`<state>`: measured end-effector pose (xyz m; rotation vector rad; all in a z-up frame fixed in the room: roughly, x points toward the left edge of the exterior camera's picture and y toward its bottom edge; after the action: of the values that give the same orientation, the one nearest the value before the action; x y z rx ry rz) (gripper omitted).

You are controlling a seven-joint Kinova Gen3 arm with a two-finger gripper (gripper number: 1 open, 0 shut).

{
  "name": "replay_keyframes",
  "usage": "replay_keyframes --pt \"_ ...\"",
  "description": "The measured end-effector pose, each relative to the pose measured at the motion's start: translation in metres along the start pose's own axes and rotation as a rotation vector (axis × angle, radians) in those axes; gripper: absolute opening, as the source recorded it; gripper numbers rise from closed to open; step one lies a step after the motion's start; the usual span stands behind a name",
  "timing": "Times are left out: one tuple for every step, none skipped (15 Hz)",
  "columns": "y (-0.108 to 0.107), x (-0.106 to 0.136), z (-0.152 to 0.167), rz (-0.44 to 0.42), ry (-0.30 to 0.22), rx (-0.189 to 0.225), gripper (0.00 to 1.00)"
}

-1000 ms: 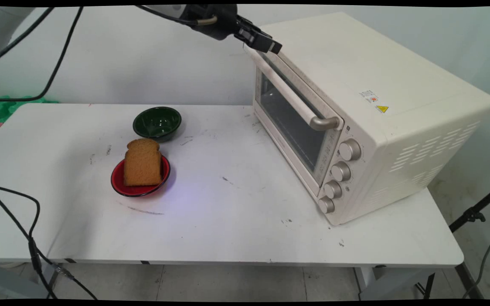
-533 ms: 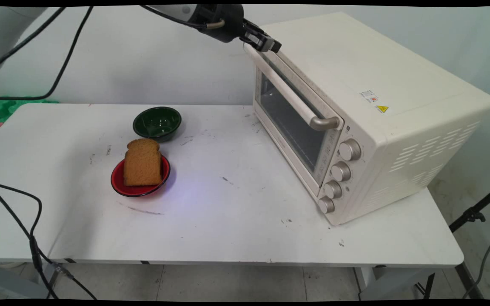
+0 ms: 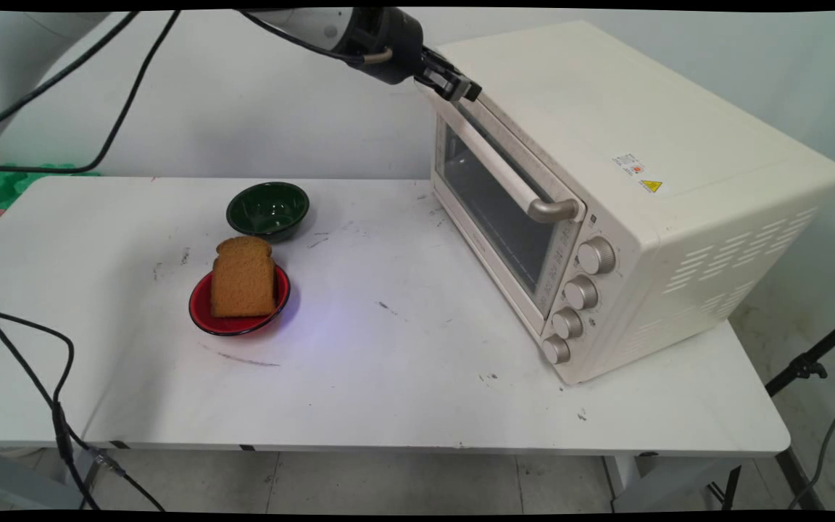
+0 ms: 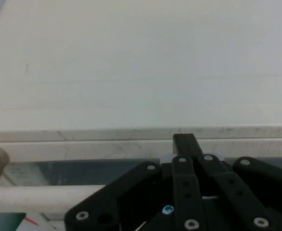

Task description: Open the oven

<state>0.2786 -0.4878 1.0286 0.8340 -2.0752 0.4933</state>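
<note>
My black gripper is at the far upper corner of a cream toaster oven, its tips against the top edge of the glass door, just above the far end of the bar handle. In the hand view the gripper is shut with nothing between its fingers, which end at the seam where the door meets the oven top. The handle runs off to the lower left there. The door looks shut.
A slice of brown toast stands in a red bowl at the table's middle left. An empty green bowl sits just behind it. Black cables hang at the left edge. Several knobs line the oven's front.
The gripper has dropped slightly, closer onto the door's top edge, and the wrist has come further into view. Oven, bowls and toast have not moved.
</note>
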Motion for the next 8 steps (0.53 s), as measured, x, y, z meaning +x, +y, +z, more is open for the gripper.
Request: replay_keyframes --pt "0.0 -0.001 0.001 0.001 -0.002 0.001 0.0" --pt "0.0 -0.002 0.003 0.002 -0.004 0.001 0.0" --pt "0.0 -0.003 0.003 0.003 -0.007 0.001 0.0" --pt "0.0 -0.004 0.003 0.004 -0.008 0.002 0.0" --pt "0.0 -0.005 0.005 0.005 -0.01 0.004 0.0" --pt "0.0 -0.005 0.008 0.007 -0.013 0.004 0.0" --pt "0.0 -0.006 0.01 0.008 -0.015 0.004 0.0" --pt "0.0 -0.006 0.013 0.012 -0.017 0.002 0.0"
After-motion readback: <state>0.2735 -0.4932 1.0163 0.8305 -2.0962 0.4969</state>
